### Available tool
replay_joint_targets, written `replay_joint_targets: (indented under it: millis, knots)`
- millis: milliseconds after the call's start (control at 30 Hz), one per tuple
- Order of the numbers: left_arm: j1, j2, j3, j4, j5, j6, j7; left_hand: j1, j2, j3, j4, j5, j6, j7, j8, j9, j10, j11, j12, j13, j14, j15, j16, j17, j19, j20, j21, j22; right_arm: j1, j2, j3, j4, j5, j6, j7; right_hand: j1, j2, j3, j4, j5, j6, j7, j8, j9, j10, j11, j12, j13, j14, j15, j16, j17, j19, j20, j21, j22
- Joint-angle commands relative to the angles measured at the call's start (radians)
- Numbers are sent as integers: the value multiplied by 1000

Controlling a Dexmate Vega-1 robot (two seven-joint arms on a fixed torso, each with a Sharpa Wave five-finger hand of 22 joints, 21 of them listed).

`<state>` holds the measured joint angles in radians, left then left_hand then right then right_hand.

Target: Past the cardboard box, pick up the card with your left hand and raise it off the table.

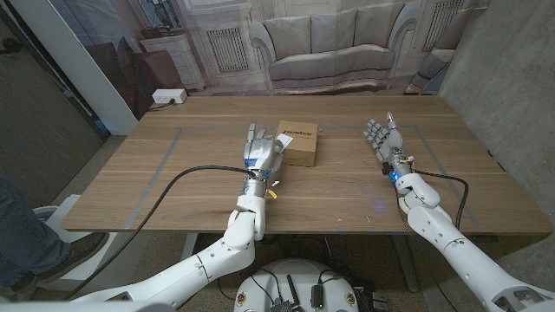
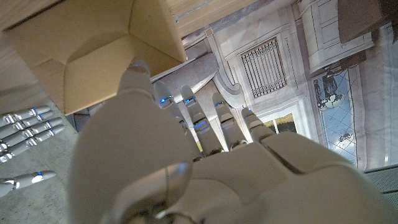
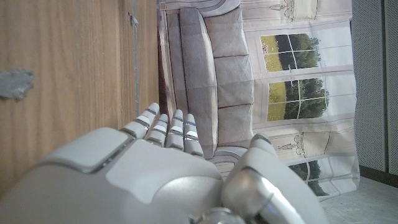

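The brown cardboard box (image 1: 297,143) lies near the table's middle and looms close in the left wrist view (image 2: 93,56). A small white card (image 1: 283,138) shows at the box's left edge, just beside my left hand (image 1: 260,152). That hand (image 2: 205,168) stands with its fingers partly bent and apart, its thumb tip against the box; I see nothing held between the fingers. Whether the thumb touches the card is hidden. My right hand (image 1: 384,140) stands to the right of the box, well apart from it, fingers straight and spread, holding nothing (image 3: 168,174).
Grey tape lines (image 1: 165,165) mark a rectangle on the wooden table (image 1: 347,204). A black cable (image 1: 186,176) runs from my left wrist off the front edge. A white power strip (image 1: 167,97) sits past the far left corner. A person's leg (image 1: 22,230) shows at the left edge.
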<state>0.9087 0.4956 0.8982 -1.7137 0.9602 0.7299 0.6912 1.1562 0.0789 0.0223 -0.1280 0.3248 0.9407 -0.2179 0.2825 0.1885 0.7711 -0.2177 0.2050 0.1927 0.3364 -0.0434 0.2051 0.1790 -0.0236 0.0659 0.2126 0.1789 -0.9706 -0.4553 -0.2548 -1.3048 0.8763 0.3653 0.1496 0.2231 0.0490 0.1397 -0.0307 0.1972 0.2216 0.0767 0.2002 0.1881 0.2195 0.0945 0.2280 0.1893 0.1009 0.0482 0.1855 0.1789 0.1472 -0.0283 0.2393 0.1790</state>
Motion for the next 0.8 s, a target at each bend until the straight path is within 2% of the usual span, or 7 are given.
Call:
replay_joint_targets:
  millis: [33,800]
  knots:
    - [-8,-4,4,12,-11,1,15,9,3,0,6,-7,23,2,8,2,23,0,7,5,15,-136,3,6,6,2,2,4,14,9,-4,23,1,-3,7,2,7,-2,1,-2,8,2,-1,5,3,1,-1,3,6,0,3,6,8,2,-3,5]
    - [-18,-15,5,35,-41,-32,70,25,23,5,12,-33,116,7,33,2,94,-3,7,6,61,-139,6,8,36,2,4,5,16,8,1,30,7,-7,14,1,7,-3,0,-2,7,1,-1,5,4,2,-2,3,7,0,3,6,9,3,-7,5]
